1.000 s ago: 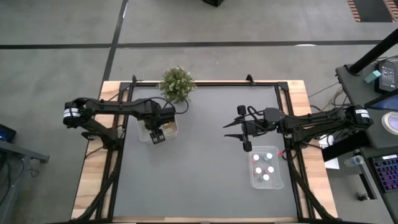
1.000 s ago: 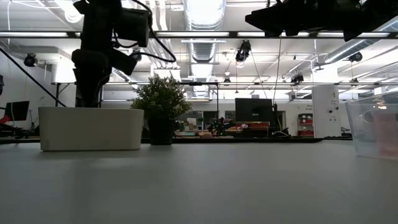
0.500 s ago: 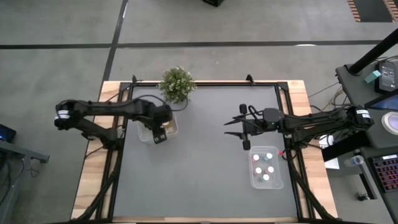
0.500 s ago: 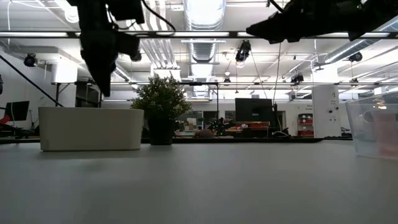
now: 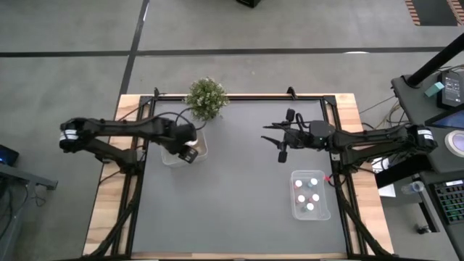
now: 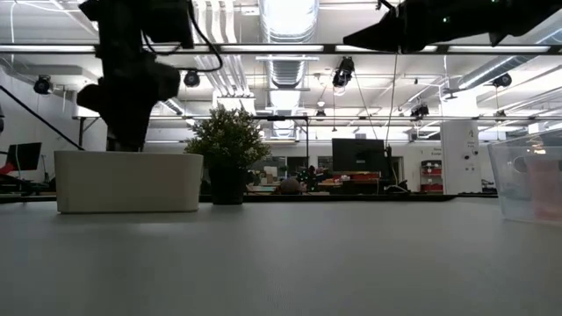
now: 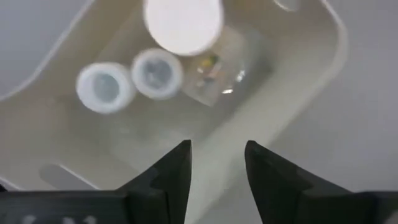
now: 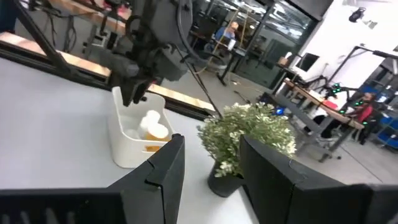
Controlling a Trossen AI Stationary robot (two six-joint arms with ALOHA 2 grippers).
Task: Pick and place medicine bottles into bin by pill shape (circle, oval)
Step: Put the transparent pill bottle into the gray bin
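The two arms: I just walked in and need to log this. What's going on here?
The robot is sorting medicine bottles into bins. The left pincer hangs empty above the white bin beside the potted plant, where white-capped bottles lie. The right pincer hovers empty over the mat, away from the clear bin, which holds several bottles.

White opaque bin: table's left side, just before the potted plant; bottles inside, left gripper over it. Clear bin: right side, holding bottles. Right gripper: above table centre.
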